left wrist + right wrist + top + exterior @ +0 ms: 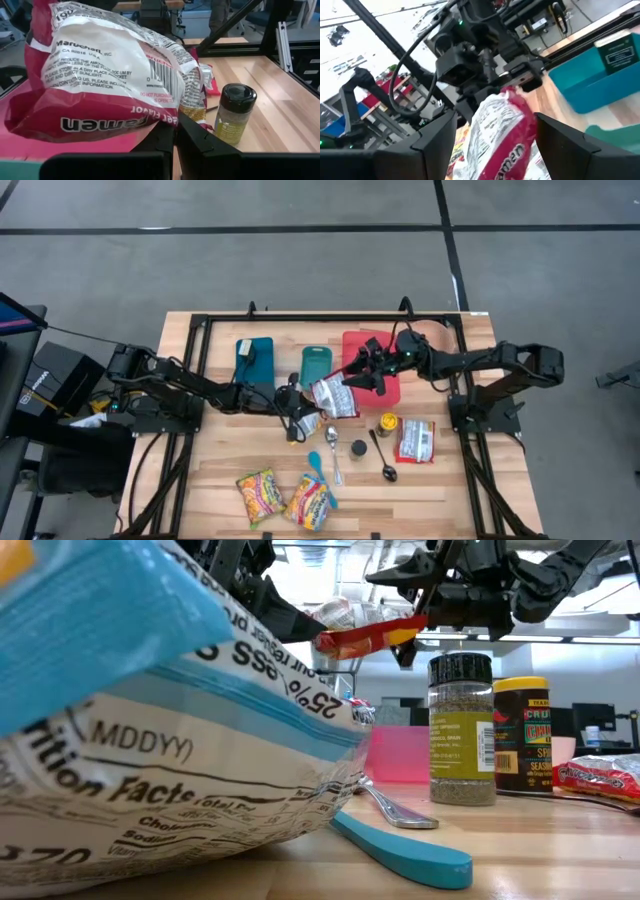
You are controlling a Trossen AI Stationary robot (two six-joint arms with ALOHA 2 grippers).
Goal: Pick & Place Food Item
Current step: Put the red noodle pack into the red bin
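A red and white ramen packet (333,397) is held in the air near the table's middle, by the red tray's (385,387) near-left corner. My left gripper (303,413) reaches in from the table's left and is shut on it (175,131). My right gripper (352,378) comes from the right and is open. In the right wrist view its two fingers (437,142) stand on either side of the packet's other end (505,130). In the low view the packet (362,639) hangs between both grippers, well above the table. My left gripper pinches the packet's lower edge (169,121) between its two shut fingers, coming about level from the table's left. The packet stands out beyond the fingers, puffed and tilted, lifted clear of the table. My right gripper: I cannot tell whether its open fingers touch the packet.
Two teal containers (255,360) (318,364) lie at the far side. A dark-lidded spice jar (358,448), a yellow-lidded jar (388,423), a second ramen packet (416,440), three spoons (335,463) and two snack bags (285,498) lie nearer the front edge.
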